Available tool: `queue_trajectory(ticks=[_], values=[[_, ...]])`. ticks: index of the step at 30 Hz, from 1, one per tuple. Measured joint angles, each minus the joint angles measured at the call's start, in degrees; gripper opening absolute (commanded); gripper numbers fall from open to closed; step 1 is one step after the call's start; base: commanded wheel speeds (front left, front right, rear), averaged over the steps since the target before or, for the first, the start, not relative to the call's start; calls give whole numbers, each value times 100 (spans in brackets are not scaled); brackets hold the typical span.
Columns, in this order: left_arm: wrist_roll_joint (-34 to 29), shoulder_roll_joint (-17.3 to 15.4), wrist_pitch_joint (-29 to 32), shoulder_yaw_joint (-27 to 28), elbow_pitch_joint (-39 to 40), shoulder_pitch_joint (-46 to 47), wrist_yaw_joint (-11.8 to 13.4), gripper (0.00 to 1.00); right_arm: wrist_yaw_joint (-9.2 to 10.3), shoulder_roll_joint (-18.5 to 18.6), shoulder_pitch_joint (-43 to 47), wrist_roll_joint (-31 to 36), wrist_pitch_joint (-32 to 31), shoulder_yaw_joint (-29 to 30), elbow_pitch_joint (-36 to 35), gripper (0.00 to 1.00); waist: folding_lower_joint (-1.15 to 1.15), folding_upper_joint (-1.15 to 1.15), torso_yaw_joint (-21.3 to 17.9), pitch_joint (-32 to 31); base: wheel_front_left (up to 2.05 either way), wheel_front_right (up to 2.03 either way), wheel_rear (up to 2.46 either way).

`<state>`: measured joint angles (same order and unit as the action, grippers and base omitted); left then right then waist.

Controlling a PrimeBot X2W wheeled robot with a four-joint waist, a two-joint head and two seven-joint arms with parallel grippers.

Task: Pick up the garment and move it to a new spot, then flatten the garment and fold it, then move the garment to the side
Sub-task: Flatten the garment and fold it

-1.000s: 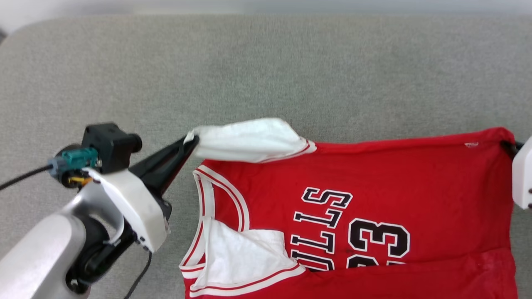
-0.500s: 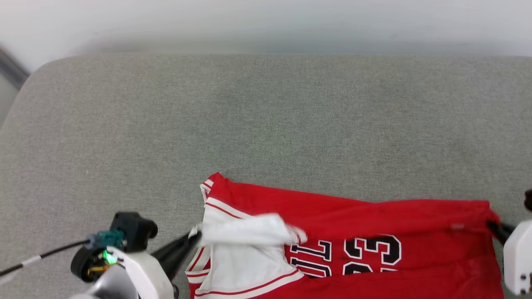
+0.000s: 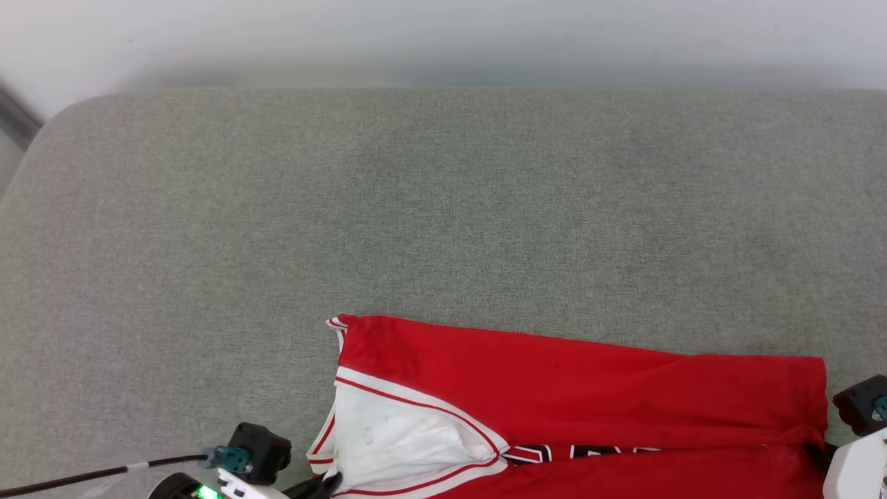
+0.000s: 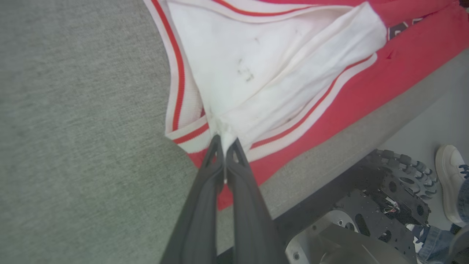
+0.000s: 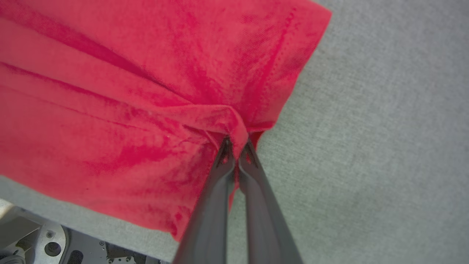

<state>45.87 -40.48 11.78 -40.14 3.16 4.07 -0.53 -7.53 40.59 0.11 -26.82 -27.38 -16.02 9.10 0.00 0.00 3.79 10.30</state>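
Head view puts the garment [image 3: 589, 374] along the near edge of the grey padded surface [image 3: 443, 208]. A red layer is turned over its front, so only a thin strip of black-and-white lettering shows at the fold. The white sleeve with its red-striped trim lies at the garment's left end.

In the left wrist view, the left gripper [image 4: 224, 141] has its jaws pressed together on a pinch of white sleeve cloth right at the tips. Beyond the tips the sleeve fans out wide and faintly smudged. Striped trim runs off on both sides of the jaws, touching them where the cloth gathers. Left of the jaws is bare grey padding. Right of them the red body lies just short of the surface's edge. Past that edge sit the robot's dark base with a studded wheel [image 4: 399, 183], then a person's white shoe [image 4: 449, 179] and a denim cuff [image 4: 436, 238].

In the right wrist view, the right gripper [image 5: 236, 145] is clamped on a bunched red fold near the garment's hem corner. Creases radiate from the tips across the cloth to the left of the jaws. The hem corner lies beyond the tips, up and to the right. Right of the jaws is plain grey padding. Low and left of them the red cloth stops just short of the edge.
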Motion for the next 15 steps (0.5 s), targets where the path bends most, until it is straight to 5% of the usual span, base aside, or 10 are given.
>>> queue_trajectory(ticks=[7, 8, 9, 10, 11, 15], values=[[-278, 254, -198, -212, -508, 199, -135, 0, 1, 107, -239, -100, 242, -431, 298, 0, 0, 0, -9, 45, 0, 0, 0], [-379, 266, -253, -240, -564, 239, -148, 25, 1, 119, -268, -119, 276, -478, 332, 0, 0, 0, -9, 51, 0, 0, 0], [-491, 268, -321, -263, -628, 280, -149, 73, 1, 123, -304, -142, 296, -516, 364, 0, 0, 0, -11, 58, 0, 0, 0], [-536, 286, -370, -272, -683, 315, -149, 100, 1, 130, -339, -155, 322, -539, 393, 1, 0, 0, -12, 64, 0, 0, 0], [-537, 313, -404, -274, -746, 337, -149, 100, 0, 138, -366, -162, 367, -568, 417, 100, 0, 0, -12, 70, 0, 0, 0], [-556, 398, -524, -300, -898, 352, -176, 100, 4, 148, -471, -285, 428, -550, 534, 100, 0, 0, -14, 38, 0, 0, 0]])
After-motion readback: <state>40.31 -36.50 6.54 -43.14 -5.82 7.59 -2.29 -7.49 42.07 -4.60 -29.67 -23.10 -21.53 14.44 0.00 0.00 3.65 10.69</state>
